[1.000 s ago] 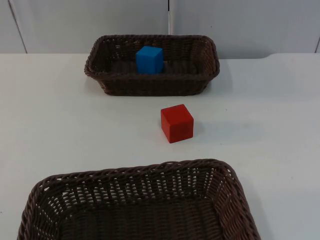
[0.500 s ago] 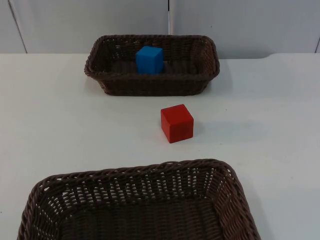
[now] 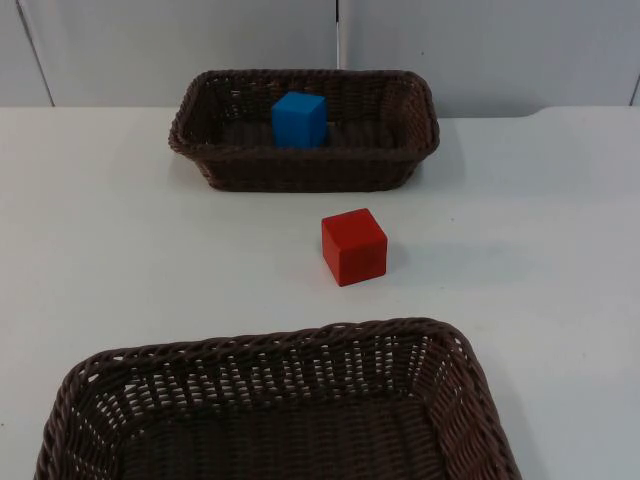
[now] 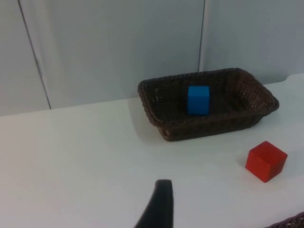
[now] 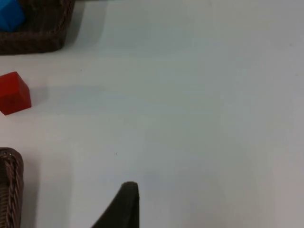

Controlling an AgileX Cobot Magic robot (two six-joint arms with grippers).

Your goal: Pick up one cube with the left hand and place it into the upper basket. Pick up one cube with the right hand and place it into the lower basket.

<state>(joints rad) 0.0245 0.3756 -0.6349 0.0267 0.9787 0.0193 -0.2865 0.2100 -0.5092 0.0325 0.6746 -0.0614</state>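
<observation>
Nothing's moved lately: red cube (image 3: 354, 246) sits between baskets, off to the right gripper's (image 5: 124, 209) side; can't tell its jaws.

White table top (image 3: 120, 220), grey partition wall (image 3: 180, 45) behind (vertical seams)

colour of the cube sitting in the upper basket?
Blue. The blue cube sits in the upper basket, clearest in the top view.

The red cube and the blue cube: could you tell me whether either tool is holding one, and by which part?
Nothing is held. The red cube sits free on the table; the blue cube rests in the upper basket.
</observation>
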